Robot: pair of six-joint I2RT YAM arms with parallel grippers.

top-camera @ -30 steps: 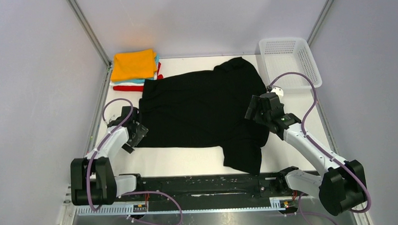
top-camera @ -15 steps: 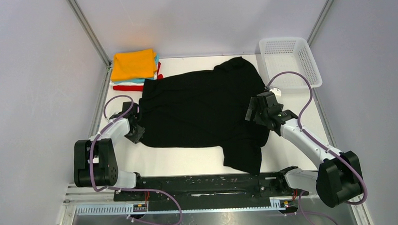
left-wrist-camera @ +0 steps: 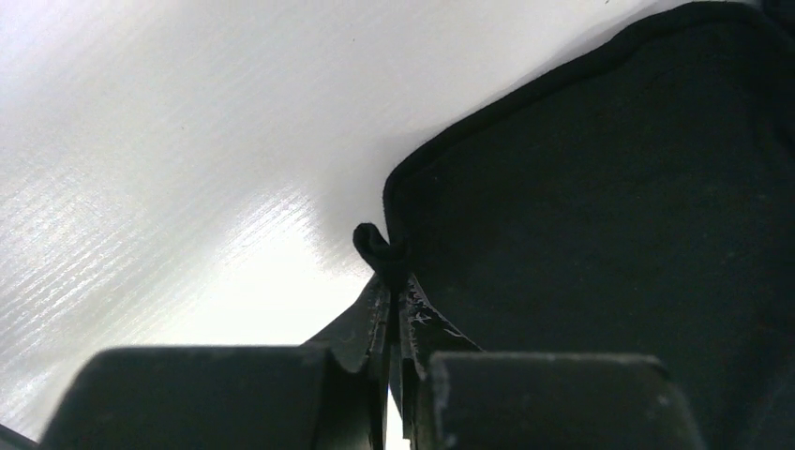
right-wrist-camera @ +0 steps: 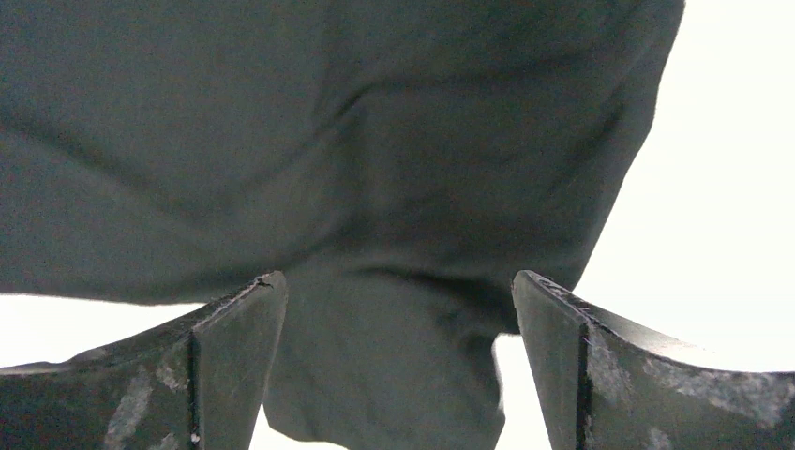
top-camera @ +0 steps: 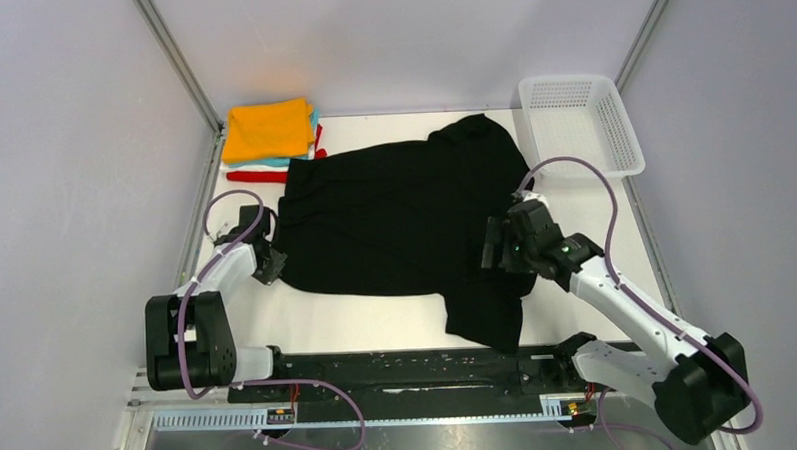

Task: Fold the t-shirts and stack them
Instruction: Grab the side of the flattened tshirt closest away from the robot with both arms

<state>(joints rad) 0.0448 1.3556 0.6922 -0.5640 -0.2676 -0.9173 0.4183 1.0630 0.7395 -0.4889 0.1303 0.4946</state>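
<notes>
White table (top-camera: 377, 311): one folded stack (top-camera: 266, 130), one black t-shirt (top-camera: 394, 215); left end effector (left-wrist-camera: 394, 286) pinches its hem, right end effector (right-wrist-camera: 398, 281) spread.

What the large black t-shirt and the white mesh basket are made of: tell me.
Large black t-shirt: soft matte cloth, probably cotton knit; it wrinkles and has a stitched hem. White mesh basket: stiff plastic, apparently, smooth-looking; moulded grid of holes.

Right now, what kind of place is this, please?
Probably a robot test cell in a lab, not a home: bare grey walls with metal posts enclose the white table, and a black t-shirt lies spread on it.
</notes>
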